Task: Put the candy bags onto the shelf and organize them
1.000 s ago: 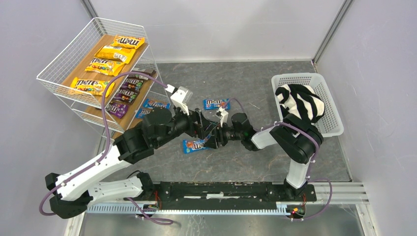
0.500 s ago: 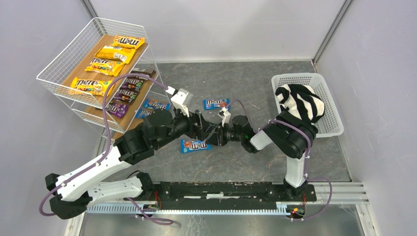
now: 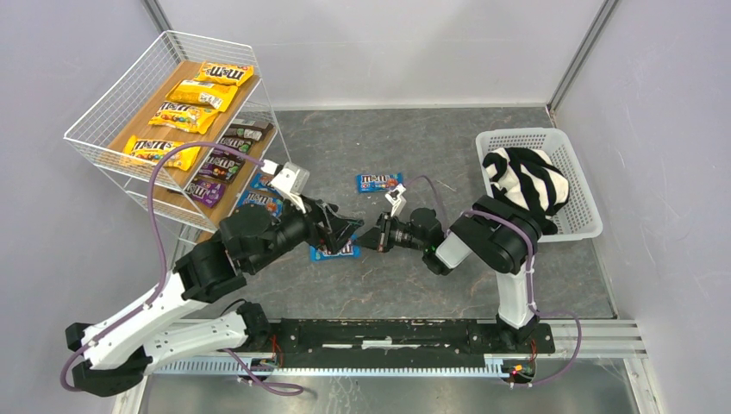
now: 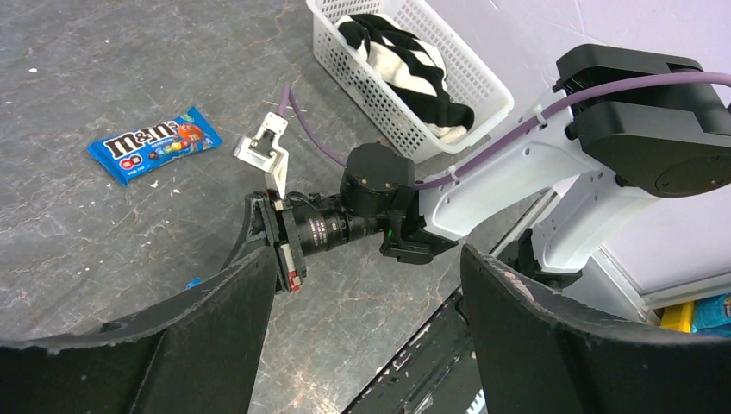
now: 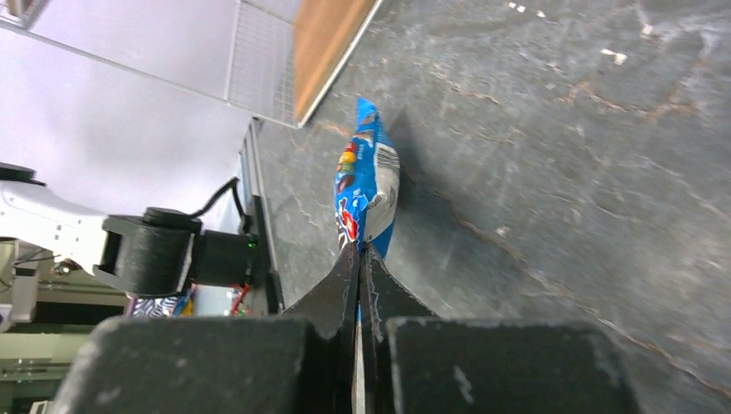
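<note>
White wire shelf (image 3: 129, 90) is standing at the far left of the grey table (image 3: 448, 147), holding yellow, purple and blue candy bags (image 3: 185, 116). Nearer the middle, the left gripper (image 3: 339, 226) is hanging wide open with nothing in it, high above one blue bag (image 3: 334, 252) on the table near the shelf. Facing it, the right gripper (image 5: 358, 254) is pinching shut on that bag's end. Another blue packet (image 3: 379, 182) is lying farther back, apart from both grippers.
</note>
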Tool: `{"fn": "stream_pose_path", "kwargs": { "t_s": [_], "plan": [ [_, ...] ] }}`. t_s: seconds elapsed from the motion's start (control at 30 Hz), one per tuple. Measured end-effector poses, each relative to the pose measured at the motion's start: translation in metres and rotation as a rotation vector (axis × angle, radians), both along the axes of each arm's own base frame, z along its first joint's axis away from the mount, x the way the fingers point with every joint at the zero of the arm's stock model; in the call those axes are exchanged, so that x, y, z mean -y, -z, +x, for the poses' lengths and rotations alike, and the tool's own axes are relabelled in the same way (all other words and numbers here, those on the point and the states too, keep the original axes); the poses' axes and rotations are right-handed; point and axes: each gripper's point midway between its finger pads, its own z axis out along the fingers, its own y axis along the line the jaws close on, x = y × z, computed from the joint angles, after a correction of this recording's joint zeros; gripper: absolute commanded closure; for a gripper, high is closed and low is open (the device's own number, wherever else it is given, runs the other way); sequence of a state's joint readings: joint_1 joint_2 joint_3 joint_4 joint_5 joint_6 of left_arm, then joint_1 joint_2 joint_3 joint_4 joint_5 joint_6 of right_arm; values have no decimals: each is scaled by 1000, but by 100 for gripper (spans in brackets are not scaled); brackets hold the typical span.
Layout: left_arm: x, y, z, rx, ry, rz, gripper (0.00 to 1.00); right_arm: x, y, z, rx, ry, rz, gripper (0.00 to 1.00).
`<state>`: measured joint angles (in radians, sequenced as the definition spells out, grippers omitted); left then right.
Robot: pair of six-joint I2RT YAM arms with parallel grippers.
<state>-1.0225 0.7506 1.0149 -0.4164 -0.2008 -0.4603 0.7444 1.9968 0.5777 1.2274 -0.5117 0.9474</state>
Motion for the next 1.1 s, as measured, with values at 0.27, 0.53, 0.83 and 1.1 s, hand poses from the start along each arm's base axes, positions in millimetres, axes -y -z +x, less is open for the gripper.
{"fn": "stream_pose_path", "kwargs": {
  "t_s": [0.27, 0.53, 0.83, 1.1],
  "plan": [
    [-8, -6, -5, 14, -2, -22, 14, -43, -49, -3, 9, -13, 144, 100],
    [-15, -14, -10, 31, 6, -49, 14, -99, -121, 8, 90, -20, 298, 99],
    [-26, -27, -19, 55, 24, -42, 14, -170, -135, 12, 70, -33, 340, 100],
    [-45, -48, -28, 96, 15, -78, 11, -232, -120, 24, 25, -12, 306, 100]
  ]
}}
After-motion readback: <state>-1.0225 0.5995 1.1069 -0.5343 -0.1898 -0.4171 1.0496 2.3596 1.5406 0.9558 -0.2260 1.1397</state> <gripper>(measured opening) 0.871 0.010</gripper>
